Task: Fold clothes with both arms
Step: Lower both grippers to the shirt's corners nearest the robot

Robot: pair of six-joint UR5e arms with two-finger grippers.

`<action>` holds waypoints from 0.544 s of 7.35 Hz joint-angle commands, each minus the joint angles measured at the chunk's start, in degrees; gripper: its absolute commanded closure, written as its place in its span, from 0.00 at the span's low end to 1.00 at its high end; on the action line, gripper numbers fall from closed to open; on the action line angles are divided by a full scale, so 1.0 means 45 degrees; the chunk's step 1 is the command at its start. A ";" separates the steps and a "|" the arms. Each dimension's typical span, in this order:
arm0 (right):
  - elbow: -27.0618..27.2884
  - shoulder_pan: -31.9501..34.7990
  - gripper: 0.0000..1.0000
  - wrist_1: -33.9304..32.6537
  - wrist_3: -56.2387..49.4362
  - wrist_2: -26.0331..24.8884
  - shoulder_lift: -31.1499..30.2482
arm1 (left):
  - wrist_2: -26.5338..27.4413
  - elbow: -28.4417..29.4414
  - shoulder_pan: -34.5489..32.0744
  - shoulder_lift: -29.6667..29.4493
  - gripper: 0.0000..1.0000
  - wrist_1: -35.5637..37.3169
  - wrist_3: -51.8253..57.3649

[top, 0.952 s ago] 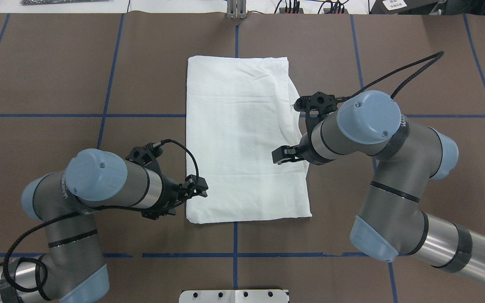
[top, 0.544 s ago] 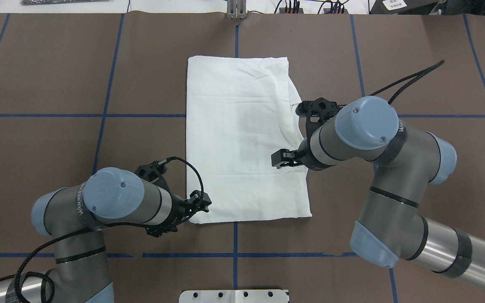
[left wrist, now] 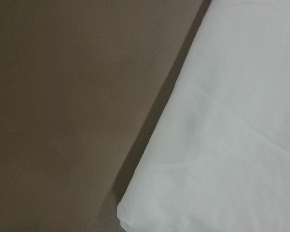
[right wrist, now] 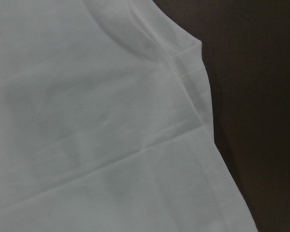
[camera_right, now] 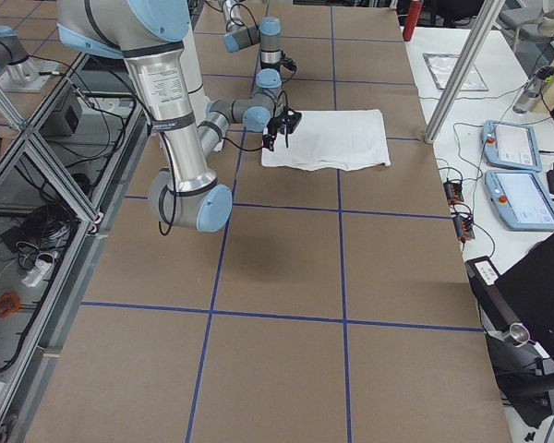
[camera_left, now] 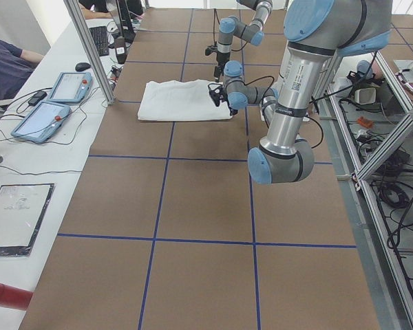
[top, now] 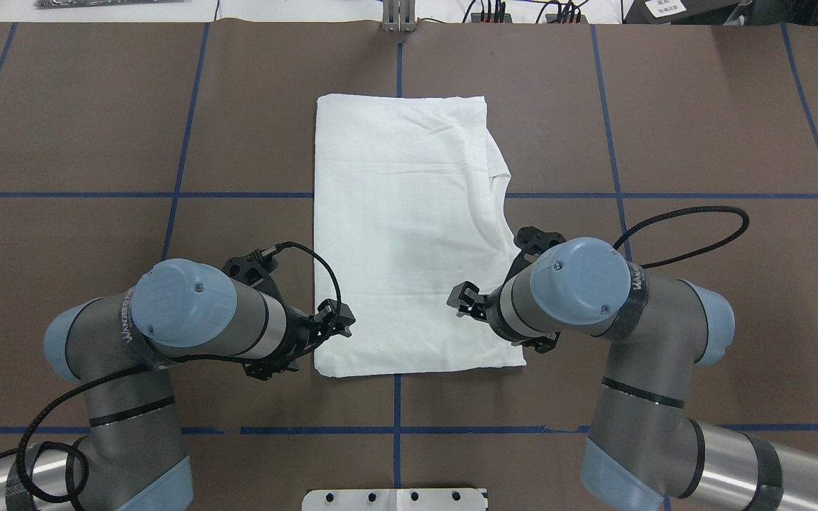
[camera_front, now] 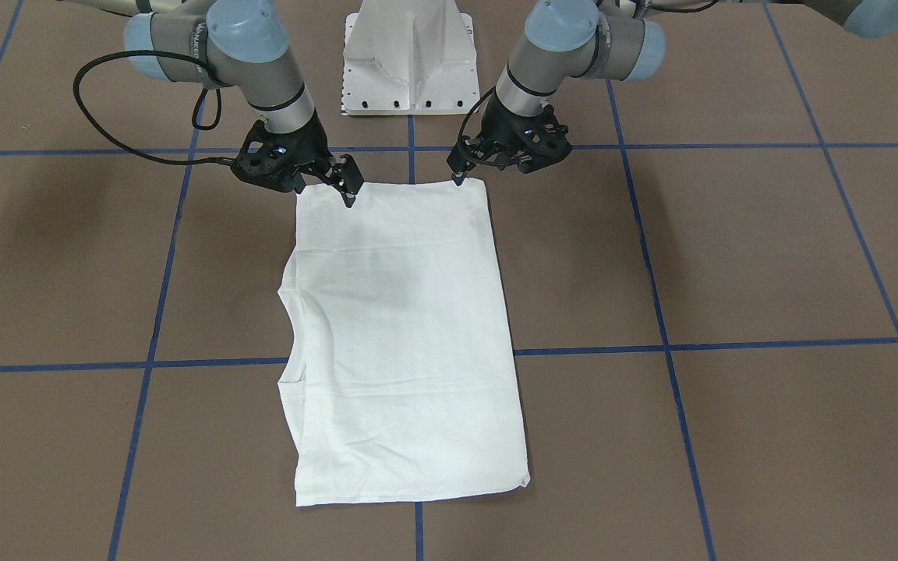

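The clothes are one white shirt (top: 409, 234) folded into a long rectangle, plain side up, flat on the brown table (top: 96, 142). No print or label shows. My left gripper (top: 336, 321) hovers open at the shirt's left edge, just above its near-left corner; the left wrist view looks down on that corner (left wrist: 135, 217). My right gripper (top: 462, 303) hangs open over the shirt's near-right part, inside the right edge. In the front view both grippers sit at the shirt's edge nearest the robot, the right gripper (camera_front: 342, 185) and the left gripper (camera_front: 471, 173). Neither holds fabric.
The white pedestal base (top: 395, 499) stands at the near table edge. Blue tape lines (top: 238, 194) grid the table. A black cable (top: 700, 234) loops off the right arm. Control tablets (camera_left: 55, 103) and a seated person (camera_left: 7, 65) are on a side bench beyond the far edge.
The right arm has drawn back toward the robot along the shirt's right edge, from its middle to its near part. The left gripper shifted slightly toward the near-left corner, then back. The shirt has not moved.
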 commanded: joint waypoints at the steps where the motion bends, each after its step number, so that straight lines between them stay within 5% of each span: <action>1: -0.0051 -0.1334 0.00 -0.1469 0.2180 -0.1467 0.0023 | -0.0006 -0.0007 -0.0107 -0.0013 0.01 0.0022 0.0017; 4: -0.0187 -0.1594 0.00 -0.1537 0.2148 -0.1535 0.0024 | 0.0013 -0.0104 -0.0165 -0.0013 0.01 0.0022 -0.0003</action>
